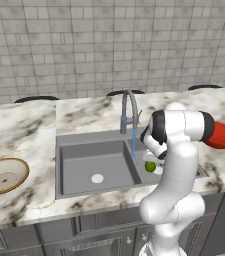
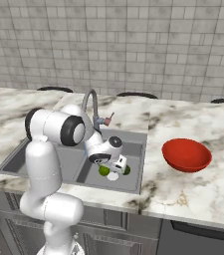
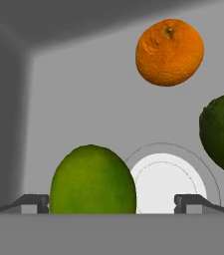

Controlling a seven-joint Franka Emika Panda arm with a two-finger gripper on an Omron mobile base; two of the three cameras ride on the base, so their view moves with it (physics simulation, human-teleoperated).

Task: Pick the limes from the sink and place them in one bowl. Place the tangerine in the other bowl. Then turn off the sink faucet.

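Grey sink (image 1: pixel 74 145), two basins; gripper (image 3: pixel 111 201) is down in the right basin, jaws wide apart, holding nothing; light lime (image 3: pixel 92 180) sits between the fingertips, right by the left one, its bottom hidden by the gripper's grey body; white drain (image 3: pixel 166 182) just beside it, partly hidden behind it; dark lime (image 3: pixel 223 132) cut off at the right edge of the hand view; tangerine (image 3: pixel 169 52) apart from both, toward the basin's far wall; in base views the arm hides most of the right basin; water stream from faucet (image 1: pixel 128 107) is visible; red bowl (image 2: pixel 186 154) on the counter right of the sink; tan bowl (image 1: pixel 4 176) near the counter's left end.
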